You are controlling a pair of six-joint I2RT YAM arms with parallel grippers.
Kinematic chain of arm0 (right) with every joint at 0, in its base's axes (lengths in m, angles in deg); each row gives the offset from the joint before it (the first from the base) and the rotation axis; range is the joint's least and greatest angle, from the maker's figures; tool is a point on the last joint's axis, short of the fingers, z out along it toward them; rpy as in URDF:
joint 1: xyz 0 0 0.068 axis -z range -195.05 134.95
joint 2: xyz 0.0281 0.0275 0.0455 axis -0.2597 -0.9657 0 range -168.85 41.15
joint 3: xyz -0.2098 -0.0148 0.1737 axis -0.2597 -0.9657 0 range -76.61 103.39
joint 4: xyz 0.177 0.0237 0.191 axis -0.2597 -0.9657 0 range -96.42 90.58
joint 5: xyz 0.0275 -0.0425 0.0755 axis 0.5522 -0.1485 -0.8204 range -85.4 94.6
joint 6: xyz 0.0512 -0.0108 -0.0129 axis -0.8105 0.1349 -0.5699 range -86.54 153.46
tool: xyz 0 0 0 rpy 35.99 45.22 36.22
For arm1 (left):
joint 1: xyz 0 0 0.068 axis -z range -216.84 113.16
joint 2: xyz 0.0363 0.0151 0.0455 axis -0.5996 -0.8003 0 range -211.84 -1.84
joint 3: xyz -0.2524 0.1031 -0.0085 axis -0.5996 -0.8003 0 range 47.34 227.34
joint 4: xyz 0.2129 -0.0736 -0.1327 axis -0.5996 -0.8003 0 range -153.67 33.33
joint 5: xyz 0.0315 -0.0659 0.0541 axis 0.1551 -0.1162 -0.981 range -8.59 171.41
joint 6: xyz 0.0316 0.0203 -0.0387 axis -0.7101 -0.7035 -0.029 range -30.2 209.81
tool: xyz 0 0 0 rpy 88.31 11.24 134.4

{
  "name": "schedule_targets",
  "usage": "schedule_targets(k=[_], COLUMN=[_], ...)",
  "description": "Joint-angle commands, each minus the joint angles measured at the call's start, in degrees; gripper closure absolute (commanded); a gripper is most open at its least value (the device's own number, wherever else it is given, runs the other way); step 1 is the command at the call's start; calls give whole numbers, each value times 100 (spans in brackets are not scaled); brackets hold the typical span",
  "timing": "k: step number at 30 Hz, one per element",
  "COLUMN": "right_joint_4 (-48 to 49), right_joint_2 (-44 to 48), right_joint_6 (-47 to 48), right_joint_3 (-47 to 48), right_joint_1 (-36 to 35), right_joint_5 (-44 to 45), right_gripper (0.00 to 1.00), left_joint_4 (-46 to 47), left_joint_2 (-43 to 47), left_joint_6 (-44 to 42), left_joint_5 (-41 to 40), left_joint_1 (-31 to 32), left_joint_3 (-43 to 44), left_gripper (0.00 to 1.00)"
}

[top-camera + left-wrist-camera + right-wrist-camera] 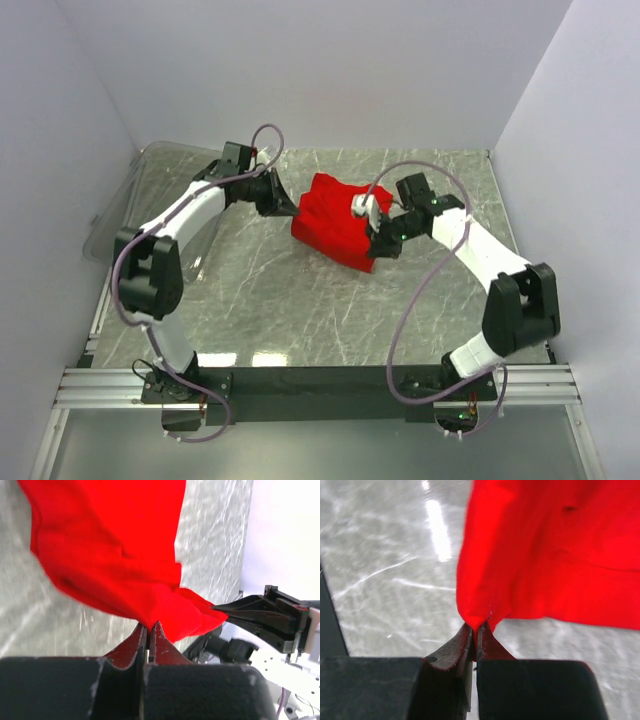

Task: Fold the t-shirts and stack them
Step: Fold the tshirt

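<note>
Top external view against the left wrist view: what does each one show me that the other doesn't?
Only the top external view shows the left arm and right arm whole, the clear plastic bin at the far left, and the whole bunched bright red fabric t-shirt. Only the left wrist view shows, close up, the left gripper pinched shut on a fold of the shirt. Both show the shirt, the grey marbled table and the right gripper at the shirt's other side.
</note>
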Motion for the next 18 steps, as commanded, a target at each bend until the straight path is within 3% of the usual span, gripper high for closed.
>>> schedule_targets(k=[1, 9, 18], right_joint_4=[110, -391, -339], right_joint_2=[-379, -1373, -1672], right_joint_6=[-236, -87, -166], right_joint_3=[652, 1794, 2358], right_joint_1=[350, 712, 914], right_joint_5=[-174, -481, -438], right_gripper=[100, 100, 100], left_joint_4=[-48, 346, 1216], left_joint_2=[-418, -1184, -1658], left_joint_6=[13, 452, 1023], left_joint_5=[76, 234, 304], left_joint_1=[-27, -27, -27], left_joint_3=[822, 1623, 2238], left_gripper=[99, 99, 99])
